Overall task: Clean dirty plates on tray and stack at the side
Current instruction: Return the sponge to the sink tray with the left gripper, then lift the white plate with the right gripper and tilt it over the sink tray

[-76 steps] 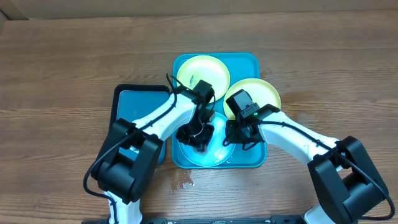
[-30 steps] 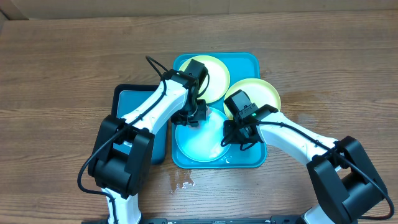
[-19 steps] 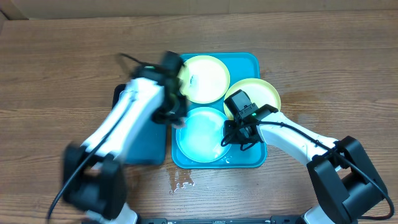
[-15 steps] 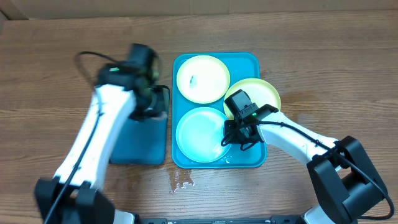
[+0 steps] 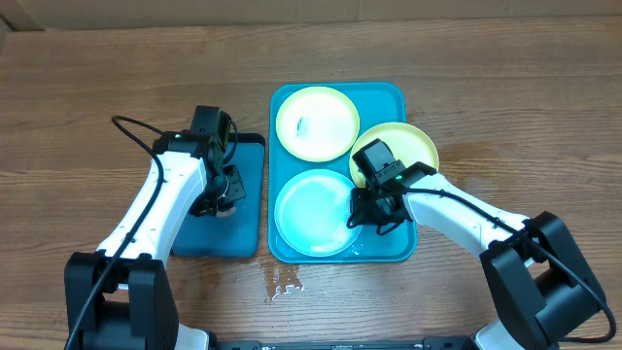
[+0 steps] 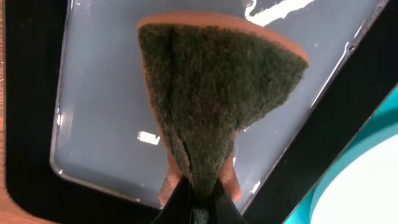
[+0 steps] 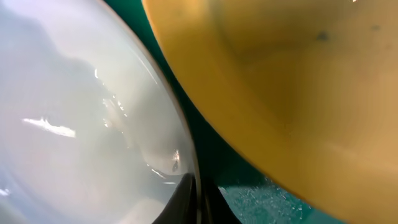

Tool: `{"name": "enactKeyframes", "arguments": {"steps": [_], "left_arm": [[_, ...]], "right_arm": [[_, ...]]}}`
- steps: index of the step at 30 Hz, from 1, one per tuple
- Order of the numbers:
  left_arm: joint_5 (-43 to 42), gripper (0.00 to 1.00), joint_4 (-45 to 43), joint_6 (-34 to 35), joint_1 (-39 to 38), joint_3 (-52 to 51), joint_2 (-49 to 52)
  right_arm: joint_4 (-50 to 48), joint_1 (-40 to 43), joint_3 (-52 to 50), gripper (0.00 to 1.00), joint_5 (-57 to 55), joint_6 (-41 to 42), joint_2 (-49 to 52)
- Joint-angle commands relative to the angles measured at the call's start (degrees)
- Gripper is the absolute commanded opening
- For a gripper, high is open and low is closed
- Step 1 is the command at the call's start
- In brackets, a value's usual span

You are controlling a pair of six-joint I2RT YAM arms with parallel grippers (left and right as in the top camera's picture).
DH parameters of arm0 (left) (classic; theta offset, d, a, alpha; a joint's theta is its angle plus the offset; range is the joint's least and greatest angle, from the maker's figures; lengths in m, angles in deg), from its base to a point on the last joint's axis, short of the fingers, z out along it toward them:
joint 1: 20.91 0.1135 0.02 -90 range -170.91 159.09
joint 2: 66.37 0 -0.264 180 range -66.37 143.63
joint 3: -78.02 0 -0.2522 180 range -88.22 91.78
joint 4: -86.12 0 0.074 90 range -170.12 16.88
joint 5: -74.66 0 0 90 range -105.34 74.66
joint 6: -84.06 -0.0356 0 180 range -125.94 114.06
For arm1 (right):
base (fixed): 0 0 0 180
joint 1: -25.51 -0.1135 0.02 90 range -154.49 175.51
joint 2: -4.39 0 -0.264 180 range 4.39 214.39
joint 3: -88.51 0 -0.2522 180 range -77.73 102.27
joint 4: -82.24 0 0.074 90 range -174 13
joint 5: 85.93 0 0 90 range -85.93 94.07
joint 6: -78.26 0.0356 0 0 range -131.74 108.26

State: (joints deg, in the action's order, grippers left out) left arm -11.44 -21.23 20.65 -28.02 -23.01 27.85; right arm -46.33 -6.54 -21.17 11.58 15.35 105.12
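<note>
The left gripper (image 5: pixel 224 190), which hung over the light blue plate a couple of seconds ago, has swung out to the left and is now above the small black-rimmed tray (image 5: pixel 243 235) on the wooden table (image 5: pixel 97 78). From overhead the wrist hides what it carries. The left wrist view shows the jaws pinched tight on a corner of a sponge (image 6: pixel 217 81), dark green scouring face up with an orange edge, hanging over shallow water in that tray. To the right, a narrow gap from the small tray's side, lies the turquoise tray (image 5: pixel 384 92) with all three plates where they were before. The upper yellow-green plate (image 5: pixel 316 122) sits at the far end with a small mark near its centre. The light blue plate (image 5: pixel 306 209) lies at the near end, wet and shiny. The second yellow-green plate (image 5: pixel 416 146) lies across the tray's right rim, partly covered by the right arm. The right gripper (image 5: pixel 374 209) has not moved; its fingertips are hidden from above, but the right wrist view shows them closed thinly on the light blue plate's right rim. A wet patch (image 5: pixel 282 282) marks the table just in front of the turquoise tray.
</note>
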Motion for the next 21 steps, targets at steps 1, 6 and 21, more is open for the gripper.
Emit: {"name": "enactKeyframes", "arguments": {"steps": [1, 6, 21], "left_arm": [[-1.44, 0.04, -0.61, 0.92, 0.22, -0.17, -0.15], [-4.15, 0.76, 4.07, 0.92, 1.97, 3.58, -1.57], [-6.27, 1.0, 22.56, 0.15, 6.14, 31.61, -18.34]], "right_arm": [[3.1, -0.07, -1.42, 0.04, -4.26, -2.45, 1.4], [7.1, -0.13, 0.63, 0.04, -6.45, -2.49, 0.17], [15.87, -12.46, 26.23, 0.04, -15.56, -7.45, -5.68]]}}
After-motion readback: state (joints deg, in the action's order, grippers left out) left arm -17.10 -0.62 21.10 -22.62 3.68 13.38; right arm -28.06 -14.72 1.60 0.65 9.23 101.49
